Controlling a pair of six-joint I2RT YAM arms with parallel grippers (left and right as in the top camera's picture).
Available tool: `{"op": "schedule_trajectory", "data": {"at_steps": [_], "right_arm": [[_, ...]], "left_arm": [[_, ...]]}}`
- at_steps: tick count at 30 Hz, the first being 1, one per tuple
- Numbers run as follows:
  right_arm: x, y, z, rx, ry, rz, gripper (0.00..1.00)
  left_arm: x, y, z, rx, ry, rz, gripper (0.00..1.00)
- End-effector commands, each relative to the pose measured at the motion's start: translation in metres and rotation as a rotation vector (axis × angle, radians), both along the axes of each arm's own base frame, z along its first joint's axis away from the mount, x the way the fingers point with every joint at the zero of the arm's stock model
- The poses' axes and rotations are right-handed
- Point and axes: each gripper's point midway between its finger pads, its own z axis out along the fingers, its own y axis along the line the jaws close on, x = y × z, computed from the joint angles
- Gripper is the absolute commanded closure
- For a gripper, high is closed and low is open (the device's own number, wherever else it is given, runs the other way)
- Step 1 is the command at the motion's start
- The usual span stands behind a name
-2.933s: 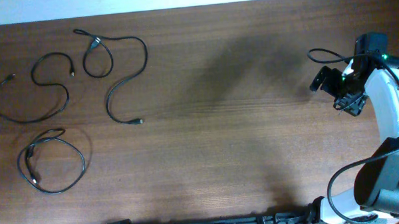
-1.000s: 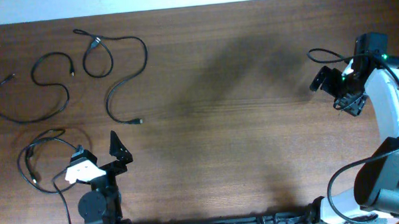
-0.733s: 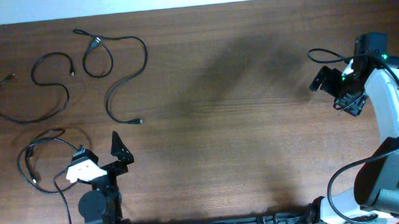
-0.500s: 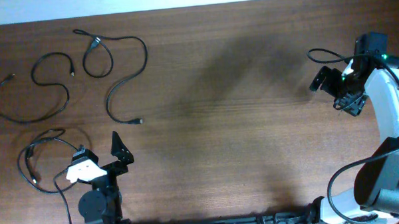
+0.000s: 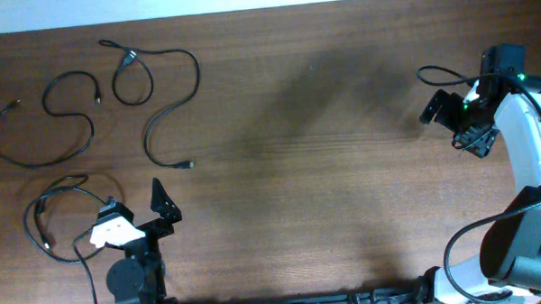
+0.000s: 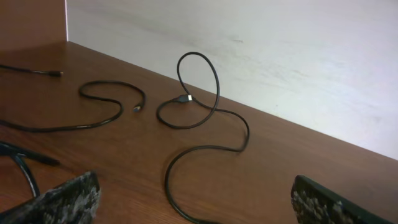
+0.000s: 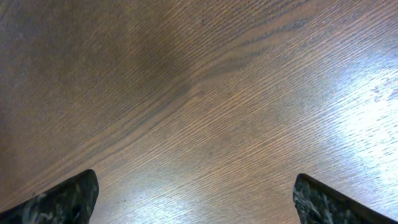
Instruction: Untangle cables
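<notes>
Even light; soft diagonal shadow across table [image 5: 280,170]; glare in right wrist view; focus sharp.

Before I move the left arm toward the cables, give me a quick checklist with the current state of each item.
1. Fingers of left gripper open and empty: ok.
2. Fingers of right gripper open and empty, above the table: ok.
3. S-shaped cable, looped cable and coiled cable lie apart from one another: ok.
4. Looped cable free of self-crossings: not ok, it crosses itself near one plug.
5. Coiled cable's overlapping turns unknotted: cannot tell.
6. Left gripper clear of the coiled cable: cannot tell, it sits at the coil's edge.
</notes>
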Motion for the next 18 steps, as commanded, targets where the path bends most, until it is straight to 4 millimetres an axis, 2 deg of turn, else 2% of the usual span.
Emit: {"op": "schedule_trajectory", "data": {"at_steps": [1, 18], "right_arm": [[0.0016, -0.0015, 0.0005, -0.008, 0.001, -0.005, 0.02], [0.0016, -0.0015, 0.0005, -0.008, 0.001, -0.005, 0.01]], "left_arm": [[0.0021, -0.0123, -0.0020, -0.010, -0.004, -0.053, 0.01], [0.0022, -0.0135, -0.0022, -0.010, -0.003, -0.058, 0.01]]}}
